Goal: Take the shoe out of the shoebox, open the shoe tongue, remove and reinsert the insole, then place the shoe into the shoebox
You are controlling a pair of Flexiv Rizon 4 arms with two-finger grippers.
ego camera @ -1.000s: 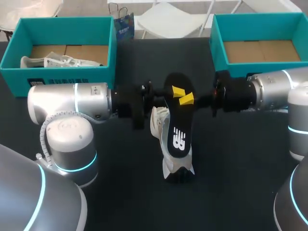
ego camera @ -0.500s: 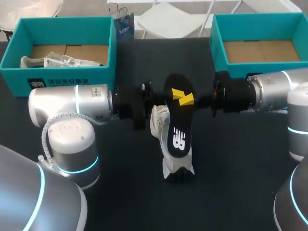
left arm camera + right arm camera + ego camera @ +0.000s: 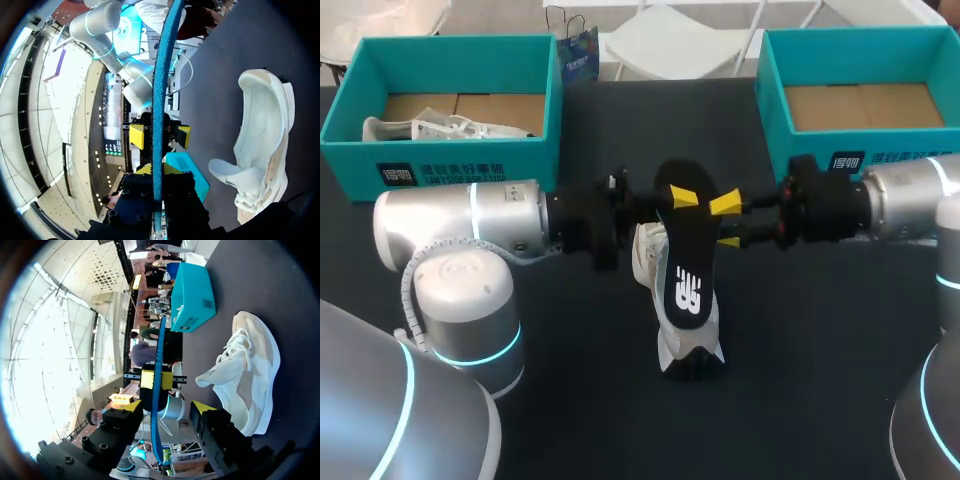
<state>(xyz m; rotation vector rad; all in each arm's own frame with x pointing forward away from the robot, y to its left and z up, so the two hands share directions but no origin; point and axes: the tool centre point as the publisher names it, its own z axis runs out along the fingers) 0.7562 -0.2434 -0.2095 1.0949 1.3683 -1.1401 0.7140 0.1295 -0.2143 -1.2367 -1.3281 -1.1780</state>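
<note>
Standing upright on the dark table, the white lace-up sneaker (image 3: 648,260) is out of its box, its opening facing up and its tongue (image 3: 227,172) folded outward. Directly above the sneaker hangs the black foam insole with a white logo (image 3: 686,270), clear of the shoe's inside. The left gripper (image 3: 678,200) is clamped near the insole's end on the sneaker's toe side; its wrist view shows the insole edge-on as a blue strip (image 3: 159,100) pinched between the fingers. Just beyond the insole from the left gripper, the right gripper (image 3: 727,222) stands spread, its yellow tips either side of the blue edge (image 3: 159,375) and touching nothing. One teal cardboard shoebox (image 3: 775,95) sits beyond the sneaker on the right arm's side, another (image 3: 450,160) on the left arm's side.

Removal looks finished, so reinsertion is the step in hand. It likely calls for steadying the sneaker and feeding the insole's toe end into the opening, under the tongue.
</note>
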